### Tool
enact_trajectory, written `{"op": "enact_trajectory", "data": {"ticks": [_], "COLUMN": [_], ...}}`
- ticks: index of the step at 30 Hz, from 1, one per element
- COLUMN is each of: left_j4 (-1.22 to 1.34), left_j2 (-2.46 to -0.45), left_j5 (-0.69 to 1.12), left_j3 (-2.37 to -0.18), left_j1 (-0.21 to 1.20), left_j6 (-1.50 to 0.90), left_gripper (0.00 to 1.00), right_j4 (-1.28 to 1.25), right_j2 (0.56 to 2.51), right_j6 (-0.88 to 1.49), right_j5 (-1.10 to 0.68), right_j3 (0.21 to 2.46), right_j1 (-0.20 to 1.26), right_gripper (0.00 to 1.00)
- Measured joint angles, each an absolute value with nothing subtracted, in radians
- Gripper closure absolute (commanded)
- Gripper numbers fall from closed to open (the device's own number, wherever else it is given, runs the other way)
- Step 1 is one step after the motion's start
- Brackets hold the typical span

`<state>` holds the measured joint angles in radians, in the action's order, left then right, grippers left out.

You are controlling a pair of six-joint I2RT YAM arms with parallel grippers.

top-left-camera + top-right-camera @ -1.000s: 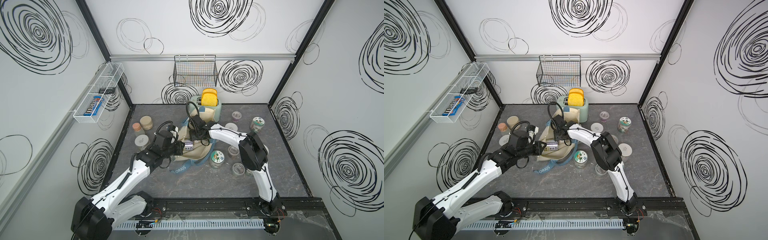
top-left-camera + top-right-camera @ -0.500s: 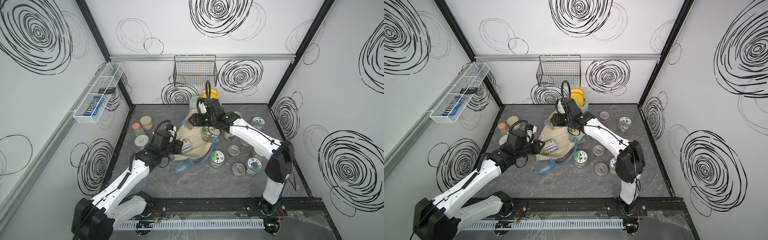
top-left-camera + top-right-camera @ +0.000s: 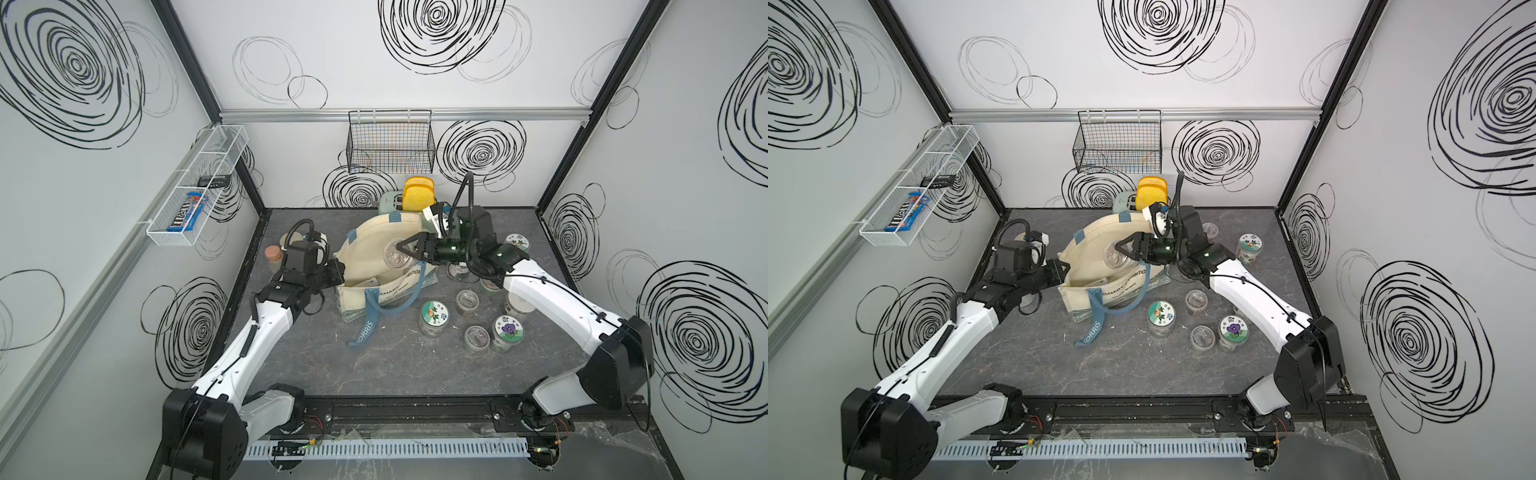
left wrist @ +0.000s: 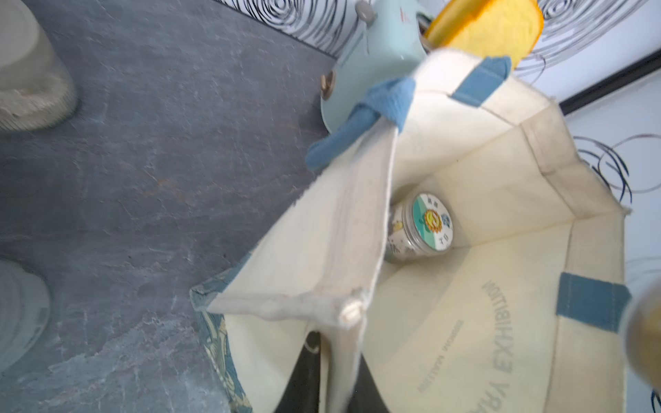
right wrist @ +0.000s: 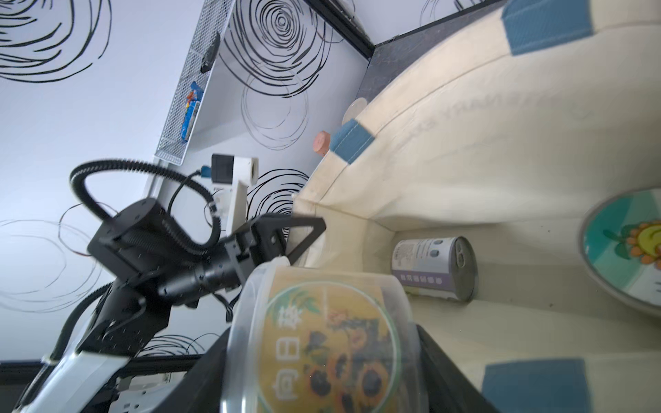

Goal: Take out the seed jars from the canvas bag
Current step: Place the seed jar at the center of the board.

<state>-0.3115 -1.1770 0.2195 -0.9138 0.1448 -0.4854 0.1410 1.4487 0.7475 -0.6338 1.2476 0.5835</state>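
Held one clear, sunflower-labelled jar (image 3: 392,257) clenched in right gripper (image 3: 404,254), over canvas bag (image 3: 365,257) mouth, mid-bench. Pinched bag rim tight in left gripper (image 3: 340,275). Counted two more inside: sunflower-lid jar (image 4: 427,223), pull-tab can (image 5: 434,266). Read "ORRIS" on blue strap (image 3: 368,330), "EXHIBITION" on cream canvas.

The right gripper (image 3: 402,254) has lifted out of the canvas bag (image 3: 365,257), apparently holding a clear seed jar (image 3: 390,255). Its elbow has swung toward the desk's right edge.
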Motion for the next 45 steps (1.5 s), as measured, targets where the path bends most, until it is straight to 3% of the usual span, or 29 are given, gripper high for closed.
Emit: {"op": "enact_trajectory", "data": {"ticks": [9, 17, 28, 42, 45], "left_j4": [-0.308, -0.306, -0.241, -0.237, -0.237], "left_j2": [-1.355, -1.47, -1.639, -1.615, -1.609], "left_j5": [0.249, 0.276, 0.326, 0.341, 0.342], "left_j3": [-1.095, -1.244, -1.354, -1.334, -1.328], "left_j1": [0.034, 0.004, 0.003, 0.004, 0.004], "left_j6": [-0.482, -0.471, -0.472, -0.472, -0.471], "left_gripper": [0.84, 0.84, 0.84, 0.84, 0.84], "right_j4": [0.115, 0.099, 0.021, -0.132, -0.167], "right_j2": [1.387, 1.532, 1.595, 1.883, 1.893], "right_j6": [0.743, 0.756, 0.794, 0.88, 0.898], "right_j5": [-0.622, -0.539, -0.449, -0.372, -0.354], "right_j3": [1.059, 1.028, 1.028, 1.082, 1.081], "right_j1": [0.757, 0.938, 1.021, 1.137, 1.142], "right_gripper": [0.37, 0.37, 0.37, 0.37, 0.32]}}
